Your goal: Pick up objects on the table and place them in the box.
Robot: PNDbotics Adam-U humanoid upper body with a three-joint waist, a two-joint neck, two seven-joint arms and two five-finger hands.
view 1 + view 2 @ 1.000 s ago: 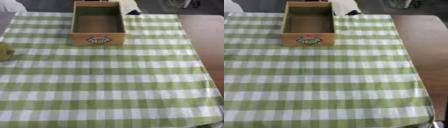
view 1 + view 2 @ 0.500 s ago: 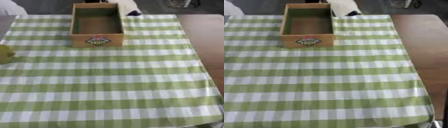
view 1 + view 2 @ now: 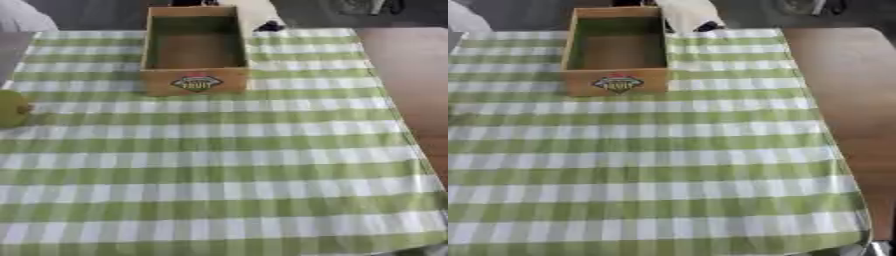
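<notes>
Inspecting the work surface: neither robot hand shows in either eye view, so whether they are released, clenched or grasping anything cannot be told.

Landmark: the box [image 3: 196, 55], a wooden crate with a fruit label on its near wall, stands upright at the far end of the green checked cloth [image 3: 219, 165]. Its interior appears empty; no object can be seen inside.

Task item: one yellow-green round fruit [image 3: 12, 107] lies on the cloth, nearer than the box and well to its left, cut by the left edge of the left eye view. It is well apart from the box. The right eye view does not show it clearly. A small brownish mark sits on its box-facing side, possibly a stem or blemish.

Other: a pale object with a dark patch [image 3: 694, 20] sits just beyond the box's far right corner, touching or nearly touching it; its nature cannot be made out. Bare table [image 3: 411, 85] lies to the right of the box.

Assessment: the step in hand appears to be the approach to the fruit; no pick is yet begun.

Recommendation: the left arm is the nearer reach. Bring the head round so the fruit is fully in view before closing. A round fruit may roll, so descend from above and curl the fingers round both sides at once. Carry it over the box's near wall with clearance and release low inside.
</notes>
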